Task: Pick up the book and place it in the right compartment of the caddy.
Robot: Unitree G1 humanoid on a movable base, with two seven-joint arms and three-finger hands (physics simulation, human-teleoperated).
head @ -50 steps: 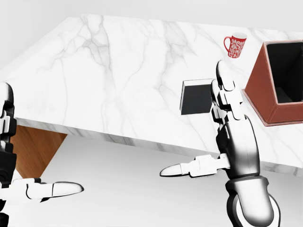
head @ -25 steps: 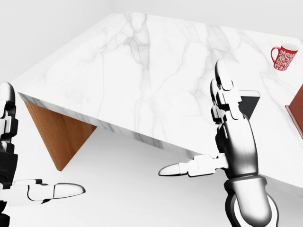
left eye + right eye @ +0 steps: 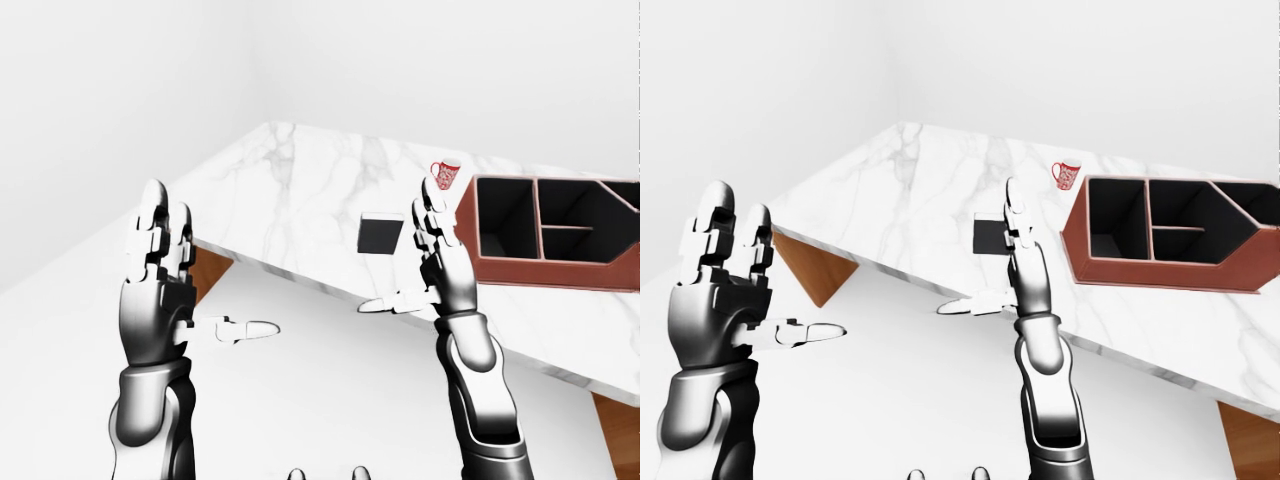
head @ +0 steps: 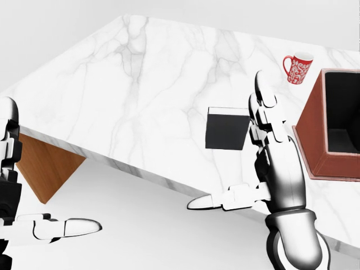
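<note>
We hold both hands upright, fingers spread wide and empty: left hand (image 3: 158,285), right hand (image 3: 440,270). The book (image 4: 226,129) stands upright on the table (image 4: 140,84), left of the caddy (image 3: 545,232).

Dark book (image 3: 380,233) upright on marble table (image 3: 300,190), beside raised right robot hand (image 3: 432,262).

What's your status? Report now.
Left hand and right hand open, empty, raised short of the table. Book stands upright there, left of caddy. Mug clear of path.

Book (image 4: 226,129) left of caddy (image 4: 313,130)
</note>
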